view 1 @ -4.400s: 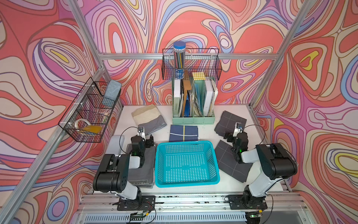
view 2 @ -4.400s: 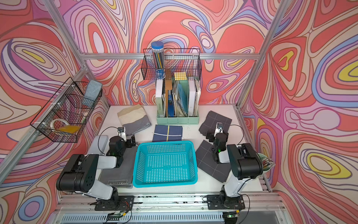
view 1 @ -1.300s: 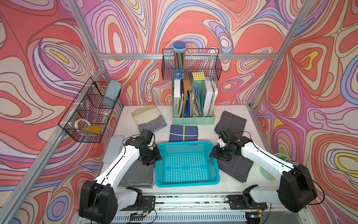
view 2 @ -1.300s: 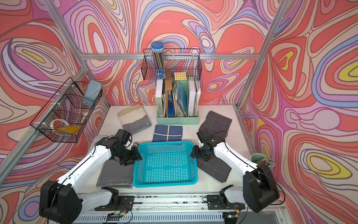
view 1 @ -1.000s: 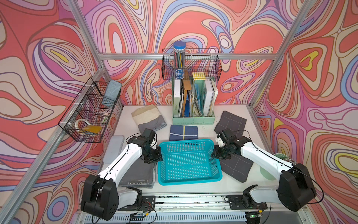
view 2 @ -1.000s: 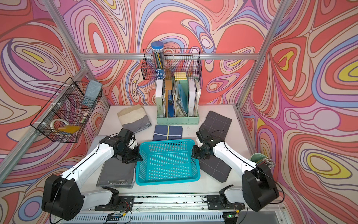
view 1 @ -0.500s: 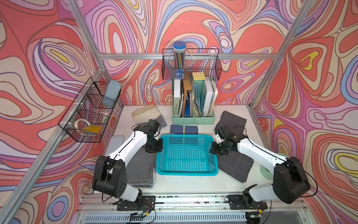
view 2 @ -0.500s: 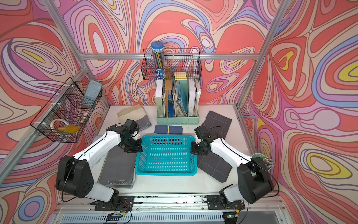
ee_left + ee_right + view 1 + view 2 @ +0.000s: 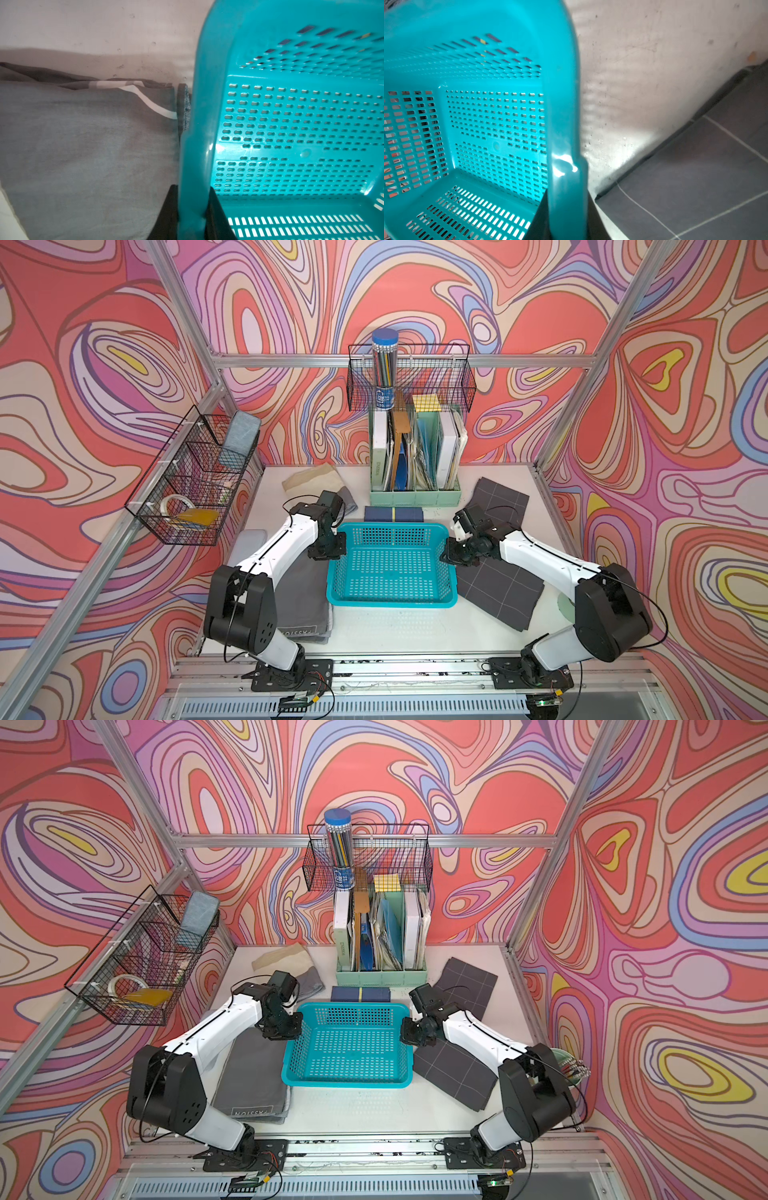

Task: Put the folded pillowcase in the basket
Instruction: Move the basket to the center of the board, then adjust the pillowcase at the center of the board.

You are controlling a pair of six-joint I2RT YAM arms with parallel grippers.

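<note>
1. In both top views we see the rectangular turquoise perforated plastic basket (image 9: 390, 602) (image 9: 347, 1082) in the middle of the white bench (image 9: 395, 630), between the two arms.
2. The left gripper (image 9: 332, 551) sits on the basket's left short rim, towards its back corner. In the left wrist view its dark fingers (image 9: 170, 209) flank the rim (image 9: 193, 166) inside and outside, so we read it as clamped on the basket.
3. The right gripper (image 9: 449, 556) sits on the opposite short rim. In the right wrist view its fingers (image 9: 538, 218) pinch the rim (image 9: 564, 124) the same way.
4. A folded grey cloth (image 9: 303, 605) lies just left of the basket, under the left arm. A dark grid-lined cloth (image 9: 498, 593) lies just right of it.
5. A folded navy cloth with a yellow stripe (image 9: 392, 514) lies just behind the basket's back rim.
6. We cannot tell which folded cloth is the pillowcase.
</note>
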